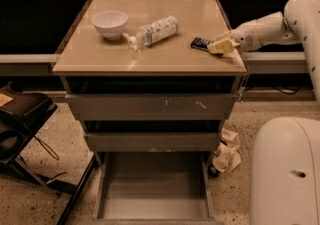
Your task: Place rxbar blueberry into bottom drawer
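One dark navy snack bar (201, 43) is lying near the tan tabletop's (150, 56) right edge, sticking out leftward from the pale two-finger gripper (221, 46) touching its right end (can't tell if it's clamped), open grey bottom drawer (155, 191) well below.

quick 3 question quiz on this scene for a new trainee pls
1. True or false: the bottom drawer is pulled open.
2. Where is the rxbar blueberry?
A) inside the top drawer
B) on the tabletop, near its right edge in the camera view, with the gripper at it
C) on the floor by the cabinet
3. Fill in the gap: the clear plastic bottle lies on its ___ next to the white bowl.

Key: 1 true; 2 B; 3 side
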